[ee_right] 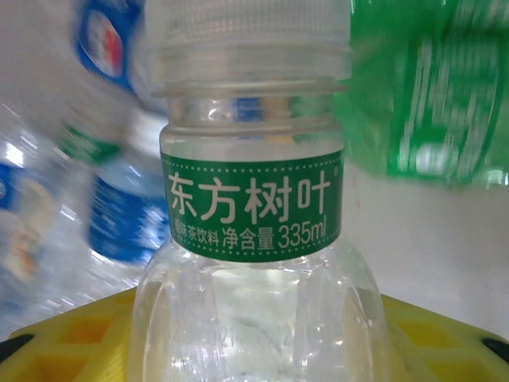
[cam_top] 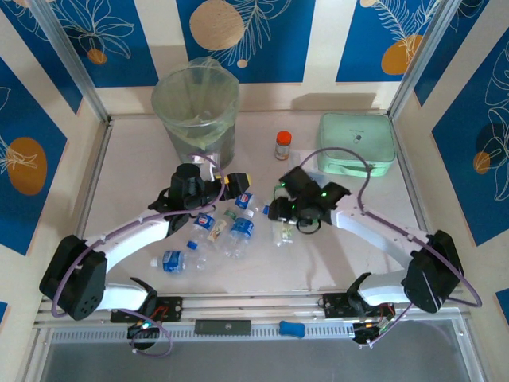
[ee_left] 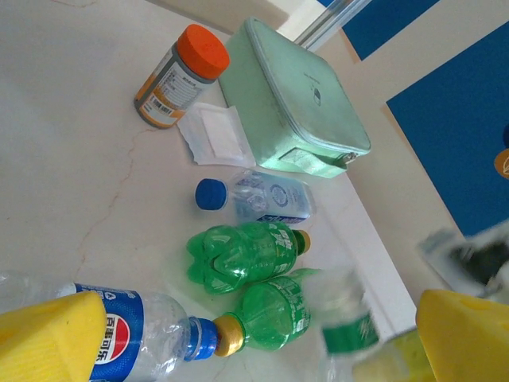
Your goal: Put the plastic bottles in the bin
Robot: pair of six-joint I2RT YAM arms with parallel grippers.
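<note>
Near the middle of the table (cam_top: 127, 175), the plastic bottles (cam_top: 227, 231) lie in a loose pile. Some are clear with blue labels and some are green. One clear bottle with a green label (ee_right: 253, 207) sits tight in the right pincer (cam_top: 281, 216), which grips it. The left pincer (cam_top: 235, 189) is spread wide above the pile and holds nothing. From the pile, the bin (cam_top: 199, 131) stands at 11 o'clock, the orange-capped jar (cam_top: 282, 145) at 1 o'clock and the mint case (cam_top: 355, 145) at 2 o'clock.
</note>
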